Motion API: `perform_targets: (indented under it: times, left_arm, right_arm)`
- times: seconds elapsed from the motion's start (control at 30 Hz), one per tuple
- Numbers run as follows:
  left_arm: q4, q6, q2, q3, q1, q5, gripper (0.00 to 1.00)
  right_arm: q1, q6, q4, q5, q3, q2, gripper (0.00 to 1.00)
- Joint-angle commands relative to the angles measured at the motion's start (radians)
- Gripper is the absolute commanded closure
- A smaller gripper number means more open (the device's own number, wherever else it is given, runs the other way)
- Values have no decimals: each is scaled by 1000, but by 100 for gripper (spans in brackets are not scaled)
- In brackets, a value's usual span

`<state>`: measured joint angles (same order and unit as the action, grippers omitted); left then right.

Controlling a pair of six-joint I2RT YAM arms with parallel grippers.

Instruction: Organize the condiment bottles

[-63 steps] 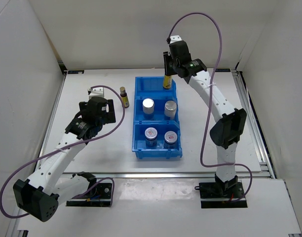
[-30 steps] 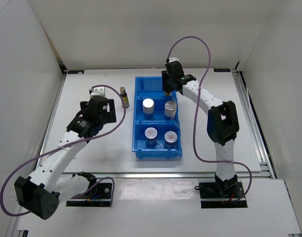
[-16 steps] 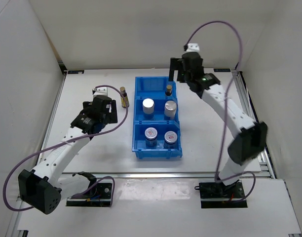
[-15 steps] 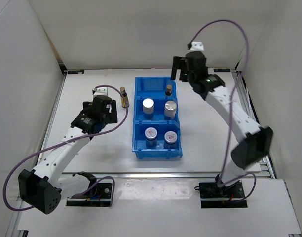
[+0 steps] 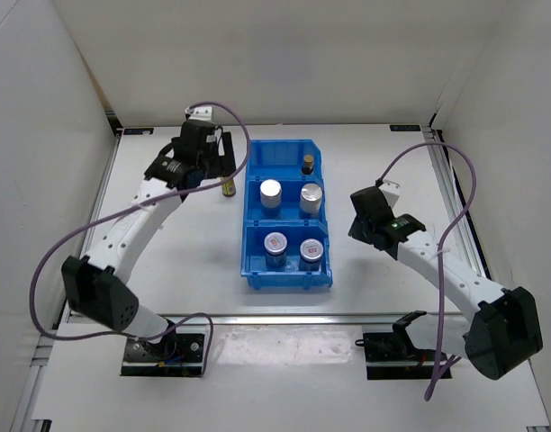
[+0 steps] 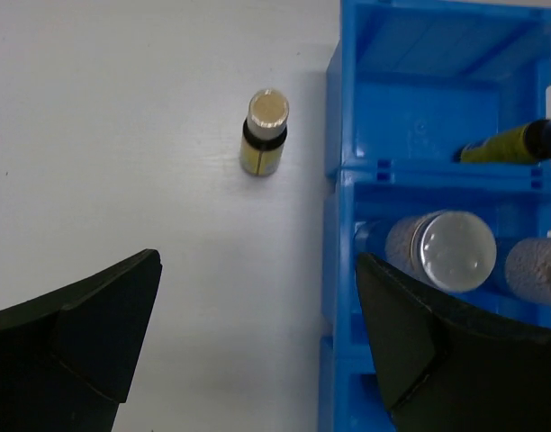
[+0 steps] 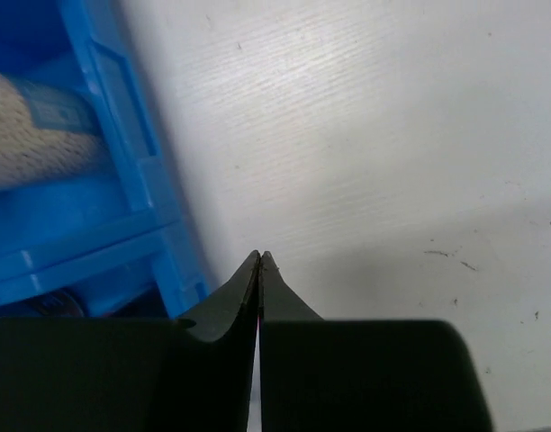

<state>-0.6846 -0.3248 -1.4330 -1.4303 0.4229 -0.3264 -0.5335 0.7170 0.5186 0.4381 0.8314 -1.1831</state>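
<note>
Hovering left gripper (image 6: 257,261): jaws spread wide, gripping nothing, above the table (image 6: 122,135) left of the blue bin (image 6: 420,108).
Loose amber bottle (image 6: 265,133): upright on the table, just left of the bin's far compartment, apart from both fingers.
Far compartment: second amber bottle (image 5: 307,164), its cap cut off in the left wrist view.
Middle compartment: left cylinder (image 5: 271,191) and right cylinder (image 5: 311,194), silver tops up; labels hard to make out.
Near compartment: left jar (image 5: 275,243) and right jar (image 5: 311,249), lid marks too small to read.
Right gripper (image 7: 259,265): fingers pressed together on nothing, right of the bin; its view catches only a blurred bin wall.
</note>
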Motion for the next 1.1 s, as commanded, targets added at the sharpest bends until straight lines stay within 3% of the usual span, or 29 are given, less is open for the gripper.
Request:
perform_targets:
  times: [0.0, 0.17, 0.23, 0.3, 0.87, 1.07]
  left_arm:
    - [-1, 20, -107, -85, -38, 70, 0]
    - [13, 20, -240, -143, -104, 153, 5]
    - [23, 10, -302, -157, -113, 179, 7]
    - [33, 1, -351, -179, -140, 197, 8]
    - [99, 10, -487, -277, -161, 263, 12]
    - [99, 10, -511, -295, -161, 263, 22]
  right_arm:
    - [-10, 82, -60, 67, 66, 1, 100]
    - [-40, 82, -28, 103, 109, -36, 99]
    - [-40, 82, -28, 103, 97, -26, 88]
    - [-40, 82, -40, 103, 83, -3, 87]
    - [-40, 64, -51, 94, 94, -30, 85]
    - [-40, 64, -51, 85, 103, -41, 85]
